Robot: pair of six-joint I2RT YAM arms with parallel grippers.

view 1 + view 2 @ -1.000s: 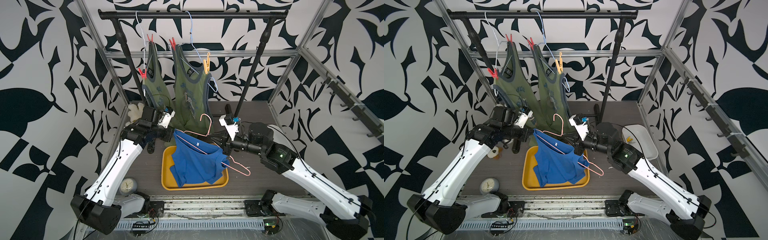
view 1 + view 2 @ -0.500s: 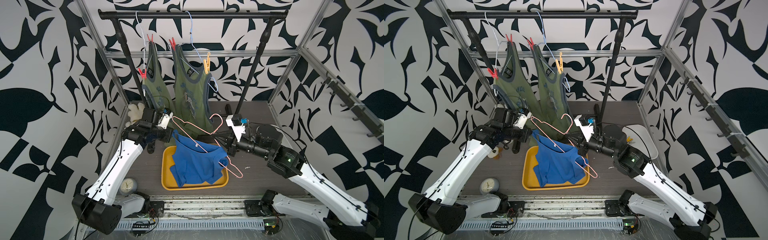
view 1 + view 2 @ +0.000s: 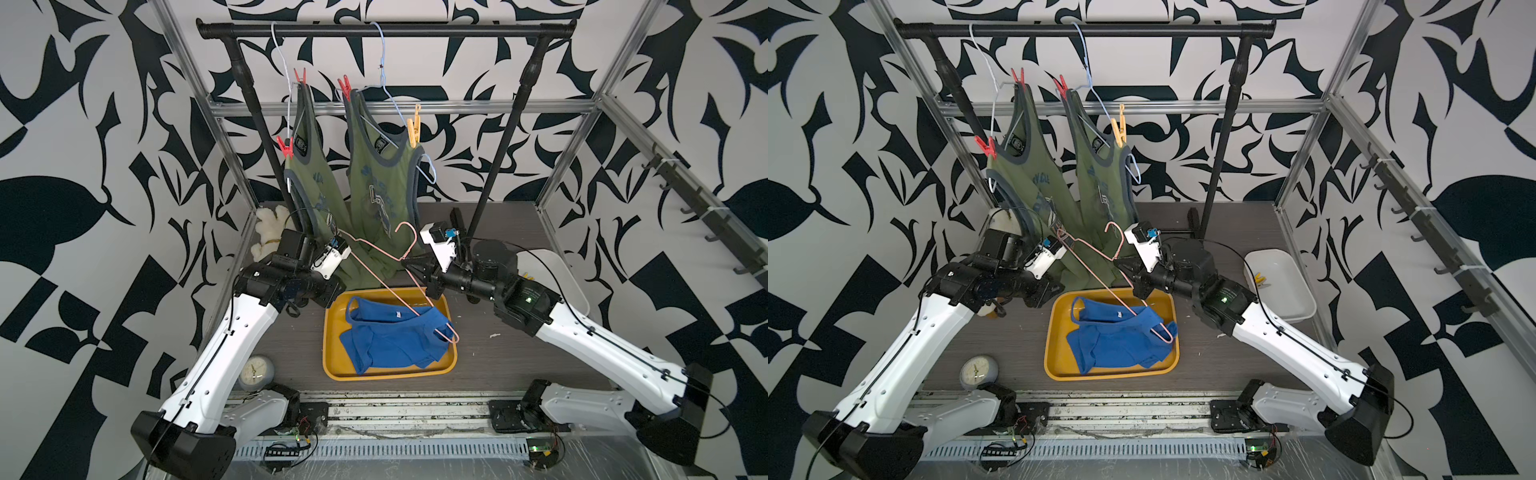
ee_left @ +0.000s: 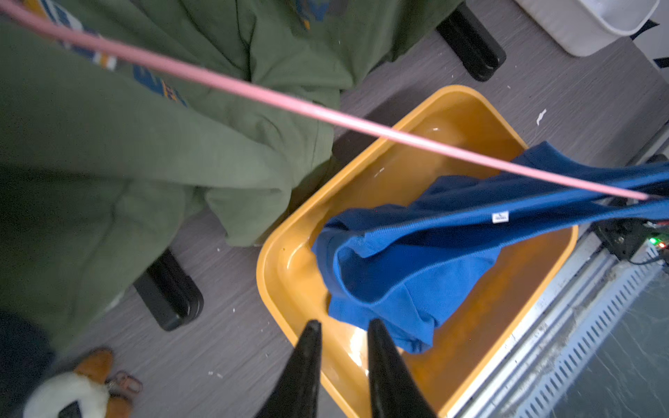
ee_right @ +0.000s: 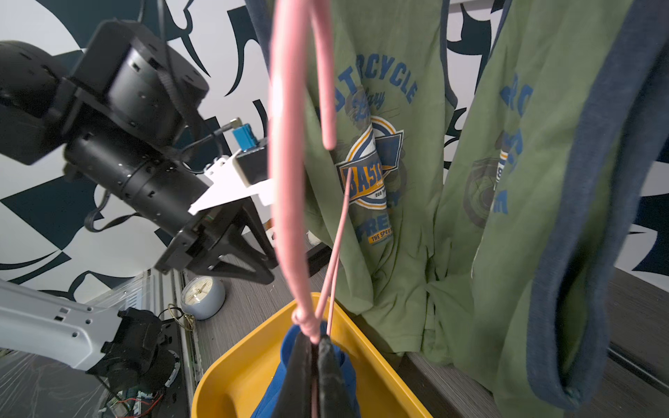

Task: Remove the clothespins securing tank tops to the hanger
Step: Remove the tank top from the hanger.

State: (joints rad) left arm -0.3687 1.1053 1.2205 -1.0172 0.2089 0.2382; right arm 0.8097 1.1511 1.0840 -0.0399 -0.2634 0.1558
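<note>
Two olive tank tops [image 3: 318, 187] [image 3: 382, 191] hang on wire hangers from the black rail. Red clothespins [image 3: 300, 77] [image 3: 344, 86] [image 3: 284, 146] and a yellow clothespin [image 3: 414, 129] pin their straps. My right gripper [image 5: 315, 340] [image 3: 409, 266] is shut on the neck of a pink hanger [image 3: 374, 270] [image 4: 289, 103], held slanted over the tray. The blue tank top [image 3: 390, 336] [image 4: 409, 260] lies in the yellow tray [image 3: 332, 357], one strap still round the hanger's low end. My left gripper [image 4: 344, 325] [image 3: 332, 291] is open and holds nothing, above the tray's rim.
A white bin [image 3: 1279, 286] at the right holds yellow clothespins [image 3: 1260, 278]. A small clock [image 3: 255, 370] stands front left and a plush toy [image 3: 268, 228] lies at the back left. The rack's black posts [image 3: 494, 166] and feet [image 4: 170, 289] stand behind the tray.
My left gripper has opened and let go of the blue tank top, whose left side has dropped into the tray. The right gripper has shifted the pink hanger slightly.
</note>
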